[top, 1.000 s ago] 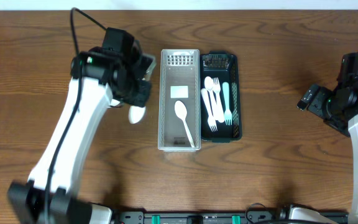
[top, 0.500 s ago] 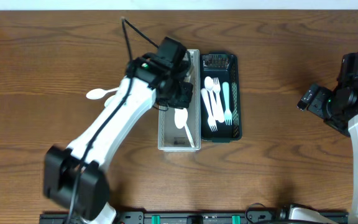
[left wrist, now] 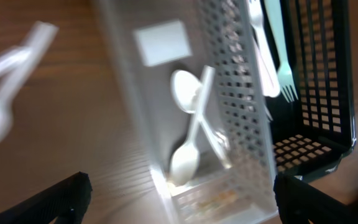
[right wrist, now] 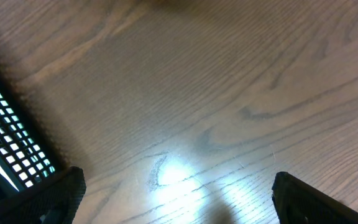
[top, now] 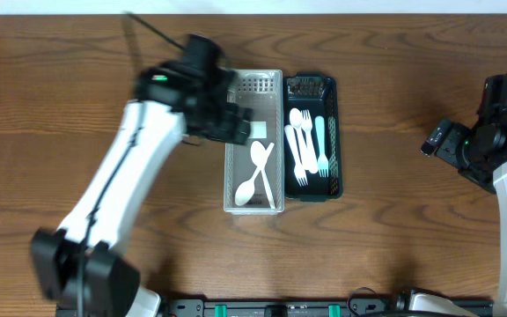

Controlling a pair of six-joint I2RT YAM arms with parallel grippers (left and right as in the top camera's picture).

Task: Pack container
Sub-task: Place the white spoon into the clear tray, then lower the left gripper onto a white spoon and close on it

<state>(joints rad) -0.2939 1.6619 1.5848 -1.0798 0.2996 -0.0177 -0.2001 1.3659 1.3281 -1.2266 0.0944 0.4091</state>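
Note:
A clear perforated basket [top: 230,150] stands mid-table with two white spoons [top: 246,189] lying crossed inside it. Beside it on the right is a black basket [top: 335,132] holding white forks and spoons [top: 299,145] and a teal fork [top: 320,141]. My left gripper [top: 234,128] hovers over the clear basket's upper left edge. In the left wrist view it [left wrist: 179,205] is open and empty, above the basket's wall [left wrist: 241,112] and the crossed spoons [left wrist: 185,158]. My right gripper [top: 436,141] is far right, open [right wrist: 179,199] over bare wood.
A blurred white spoon [left wrist: 2,74] lies on the wood left of the clear basket, seen only in the left wrist view. A corner of the black basket [right wrist: 5,137] shows at the left of the right wrist view.
The left gripper opened over the clear basket and let a white spoon fall; it now lies across the one that was there. The left arm has swung back leftward. The right arm is still.

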